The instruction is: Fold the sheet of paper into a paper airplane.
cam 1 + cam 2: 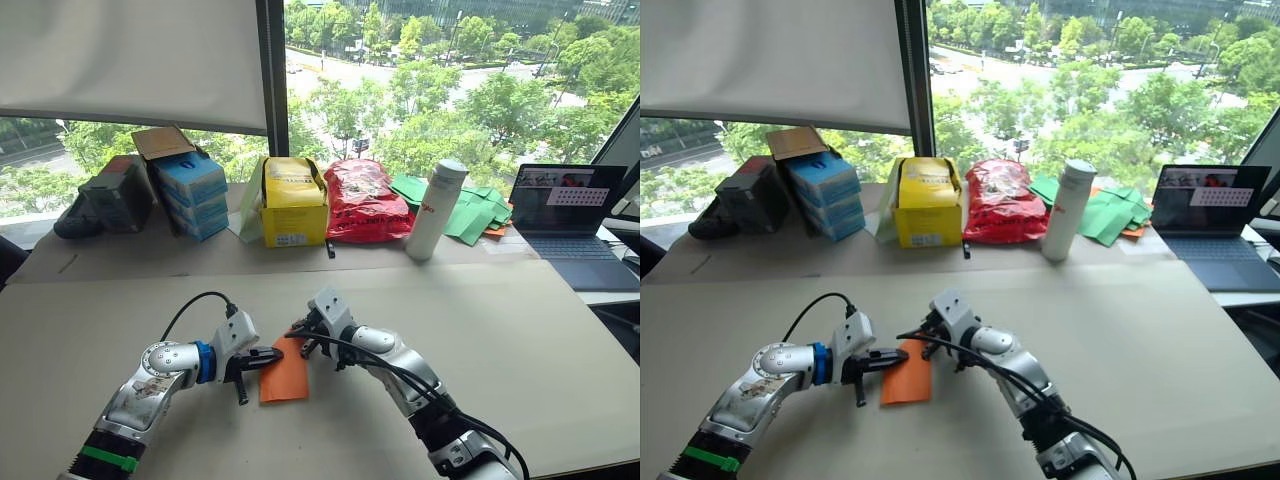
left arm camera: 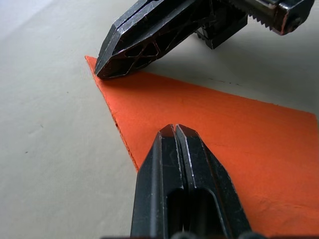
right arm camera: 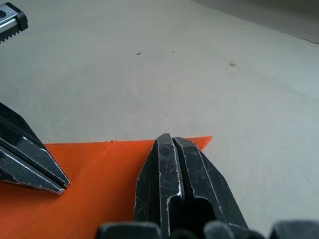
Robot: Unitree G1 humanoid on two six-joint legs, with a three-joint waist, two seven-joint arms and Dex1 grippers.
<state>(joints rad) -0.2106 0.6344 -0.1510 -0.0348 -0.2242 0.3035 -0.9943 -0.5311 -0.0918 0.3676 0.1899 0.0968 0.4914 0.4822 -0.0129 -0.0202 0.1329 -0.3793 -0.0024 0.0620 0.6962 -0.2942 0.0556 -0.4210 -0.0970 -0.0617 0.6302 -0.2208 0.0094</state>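
Observation:
The sheet of paper (image 1: pixel 285 375) is bright orange and lies flat on the beige table (image 1: pixel 520 340), folded into a narrow shape with one pointed corner. My left gripper (image 1: pixel 272 357) is shut, its tip resting on top of the paper (image 2: pixel 239 134) near the left edge. My right gripper (image 1: pixel 299 336) is also shut and presses its tip down on the paper's far corner (image 3: pixel 202 142). In the left wrist view the right gripper's fingers (image 2: pixel 134 45) sit on that pointed corner. Neither gripper has paper between its fingers.
Along the back of a second table stand a dark case (image 1: pixel 105 195), blue boxes (image 1: pixel 190 190), a yellow box (image 1: pixel 293 205), a red bag (image 1: pixel 362 200), a white bottle (image 1: pixel 436 210), green paper sheets (image 1: pixel 475 212) and an open laptop (image 1: pixel 570 225).

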